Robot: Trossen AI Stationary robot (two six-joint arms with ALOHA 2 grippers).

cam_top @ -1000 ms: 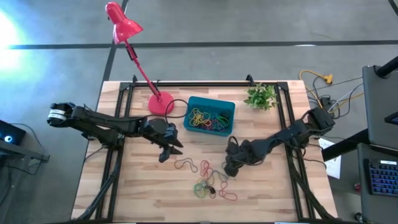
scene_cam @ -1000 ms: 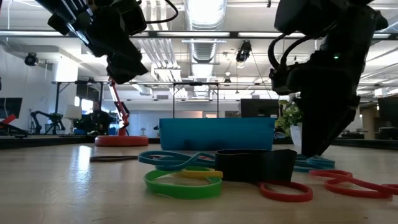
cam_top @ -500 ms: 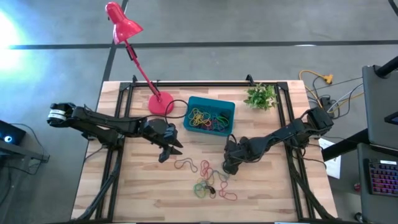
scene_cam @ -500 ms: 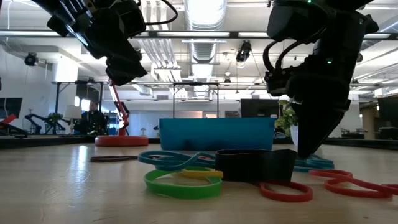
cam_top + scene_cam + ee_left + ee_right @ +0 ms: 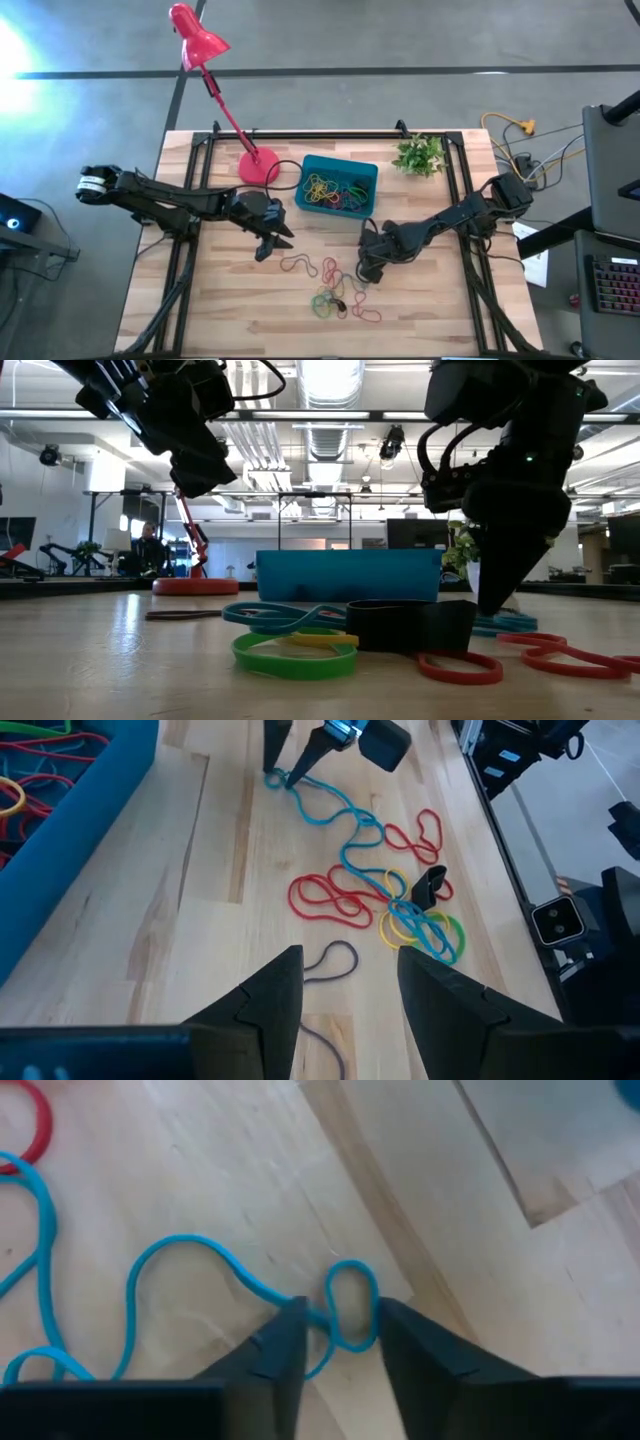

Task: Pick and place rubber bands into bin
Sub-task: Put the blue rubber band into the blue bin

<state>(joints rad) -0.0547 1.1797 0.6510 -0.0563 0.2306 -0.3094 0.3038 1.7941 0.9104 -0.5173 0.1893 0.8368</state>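
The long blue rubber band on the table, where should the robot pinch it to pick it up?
Probably at the small end loop of the teal rubber band, from straight above. It lies flat on the wooden table, away from the tangled pile, and the right gripper already has its fingers open on either side of that loop. The left gripper waits, open.

no readable text, labels or signs

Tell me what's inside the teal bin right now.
The bin holds a tangle of rubber bands in yellow, red, green and dark colours. They cover much of its floor; anything beneath them is hidden.
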